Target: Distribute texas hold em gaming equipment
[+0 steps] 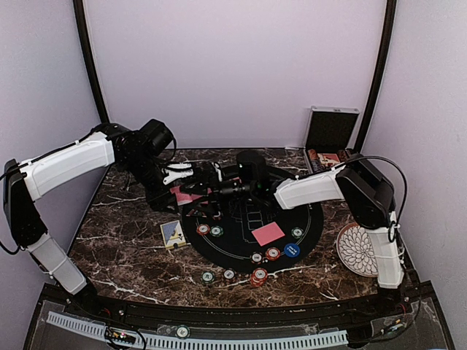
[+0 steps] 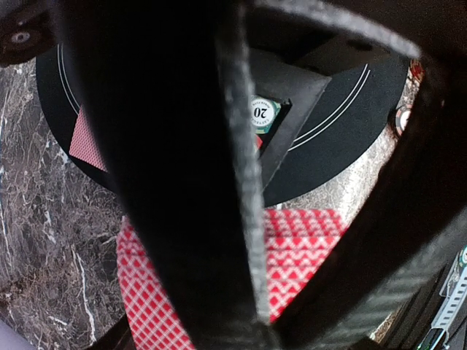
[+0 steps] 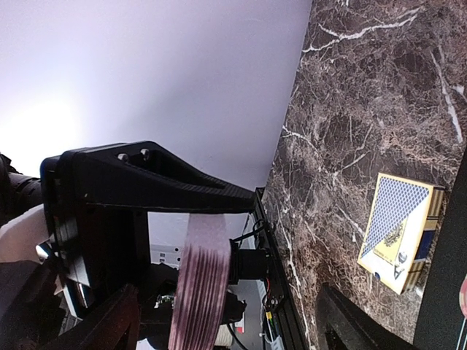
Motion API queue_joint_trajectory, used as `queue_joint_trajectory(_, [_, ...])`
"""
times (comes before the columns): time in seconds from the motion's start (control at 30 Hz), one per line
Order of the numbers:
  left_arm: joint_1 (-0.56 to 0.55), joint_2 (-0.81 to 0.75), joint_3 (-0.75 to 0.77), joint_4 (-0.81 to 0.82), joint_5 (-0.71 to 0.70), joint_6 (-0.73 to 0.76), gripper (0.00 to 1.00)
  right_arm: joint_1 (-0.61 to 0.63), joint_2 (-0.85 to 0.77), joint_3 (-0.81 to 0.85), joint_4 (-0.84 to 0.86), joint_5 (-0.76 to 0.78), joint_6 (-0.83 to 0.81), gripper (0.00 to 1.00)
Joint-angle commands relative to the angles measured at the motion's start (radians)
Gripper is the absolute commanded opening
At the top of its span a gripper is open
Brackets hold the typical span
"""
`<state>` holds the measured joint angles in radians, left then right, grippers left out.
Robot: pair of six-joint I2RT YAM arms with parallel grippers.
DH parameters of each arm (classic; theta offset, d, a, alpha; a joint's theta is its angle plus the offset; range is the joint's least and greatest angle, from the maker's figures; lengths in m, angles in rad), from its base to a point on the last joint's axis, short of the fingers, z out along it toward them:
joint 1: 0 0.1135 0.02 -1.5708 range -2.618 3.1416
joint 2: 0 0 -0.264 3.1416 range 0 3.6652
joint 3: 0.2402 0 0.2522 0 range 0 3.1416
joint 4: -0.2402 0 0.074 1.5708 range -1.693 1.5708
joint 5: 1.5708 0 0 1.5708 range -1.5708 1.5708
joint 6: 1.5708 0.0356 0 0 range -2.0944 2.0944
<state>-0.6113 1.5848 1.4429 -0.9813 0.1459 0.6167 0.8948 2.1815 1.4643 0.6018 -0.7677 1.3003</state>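
Note:
A stack of red-backed playing cards [image 1: 184, 195] [image 2: 306, 248] hangs above the left rim of the round black mat [image 1: 233, 246], with my left gripper [image 1: 181, 179] [image 2: 248, 240] shut on it. In the right wrist view the stack [image 3: 201, 284] shows edge-on. My right gripper [image 1: 210, 191] [image 3: 219, 324] is open, its fingers straddling the stack without touching it. One red card [image 1: 268, 233] [image 2: 87, 142] lies flat on the mat. Striped chips [image 1: 203, 229] [image 1: 272, 253] [image 1: 260, 275] and a blue button [image 1: 292, 250] sit on and around the mat's near edge. A green chip [image 2: 263, 113] shows under my left wrist.
A blue card box [image 1: 173, 233] [image 3: 400, 232] lies on the marble left of the mat. The white patterned plate [image 1: 357, 249] sits at the right beside the right arm. The silver case [image 1: 330, 131] stands open at the back right. Both arms cross over the mat's far left.

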Motion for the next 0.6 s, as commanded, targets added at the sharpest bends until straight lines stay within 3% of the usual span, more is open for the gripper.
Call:
queue_joint_trajectory(0.0, [0.003,-0.024,0.023,-0.005,0.019,-0.002,0.0,0.022,0.033,0.059,0.018,-0.016,0.005,0.84])
queue_joint_trajectory(0.3, [0.002,-0.016,0.029,-0.006,0.027,-0.006,0.0,0.042,0.109,0.149,-0.016,-0.021,0.014,0.84])
queue_joint_trajectory(0.57, [0.002,-0.025,0.021,-0.007,0.023,-0.005,0.0,0.04,0.147,0.206,-0.163,0.004,-0.045,0.84])
